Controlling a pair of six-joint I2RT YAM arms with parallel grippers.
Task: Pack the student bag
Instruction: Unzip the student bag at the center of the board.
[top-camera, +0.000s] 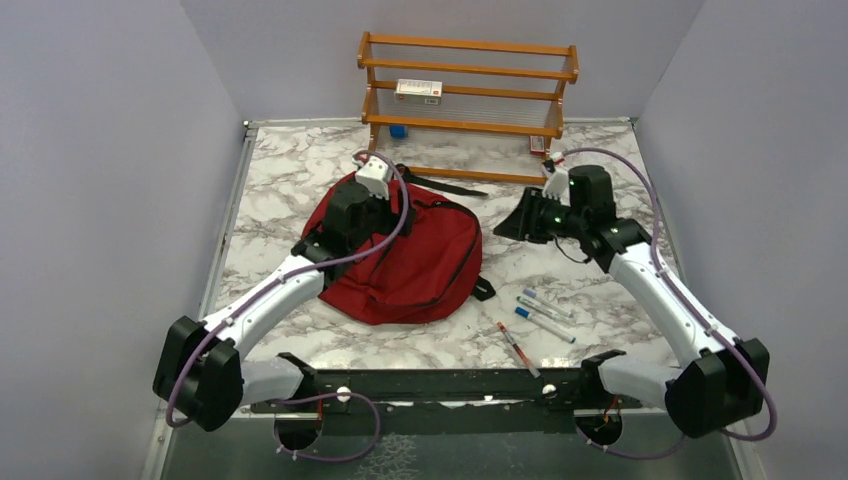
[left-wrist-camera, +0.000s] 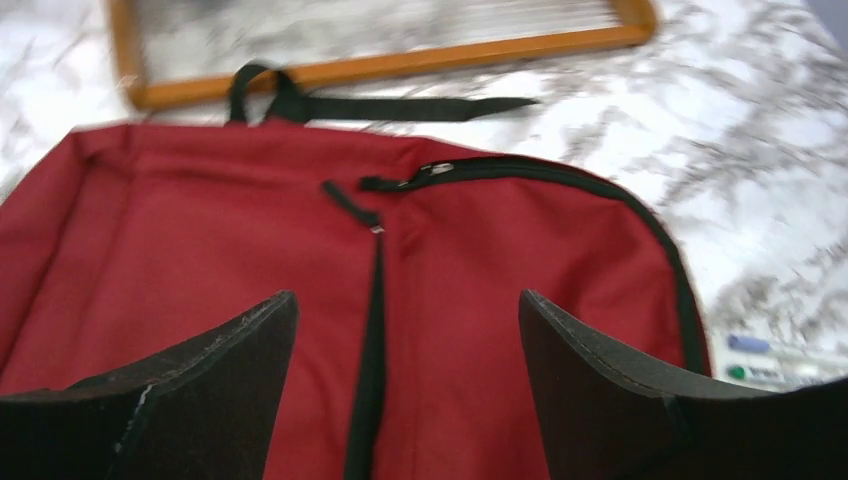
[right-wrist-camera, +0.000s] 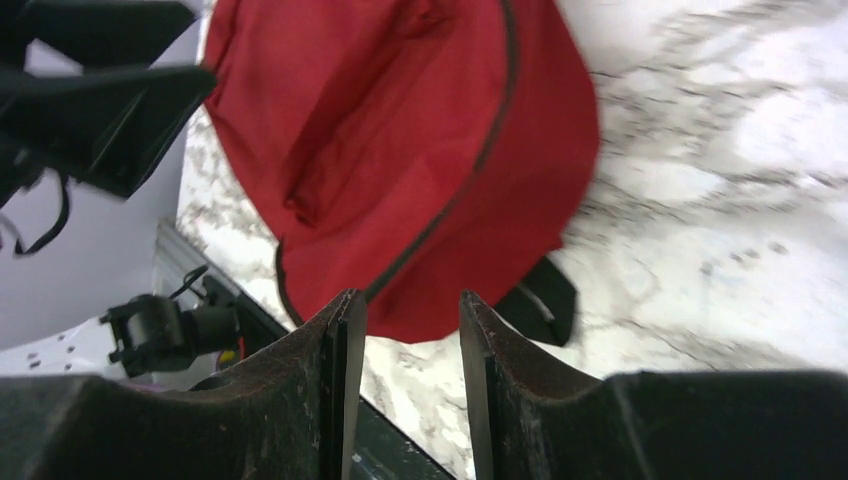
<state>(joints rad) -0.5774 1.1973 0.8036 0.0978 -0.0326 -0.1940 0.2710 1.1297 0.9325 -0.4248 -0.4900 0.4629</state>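
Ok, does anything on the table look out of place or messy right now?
Nothing is spilled or damaged. The pens lie loose at mixed angles on the table right of the student bag, and a red pen sits close to the near edge. The bag's black strap trails toward the rack.

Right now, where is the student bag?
In the top view the student bag lies left of centre on the marble table, beneath the left hand, with the pens to its right.
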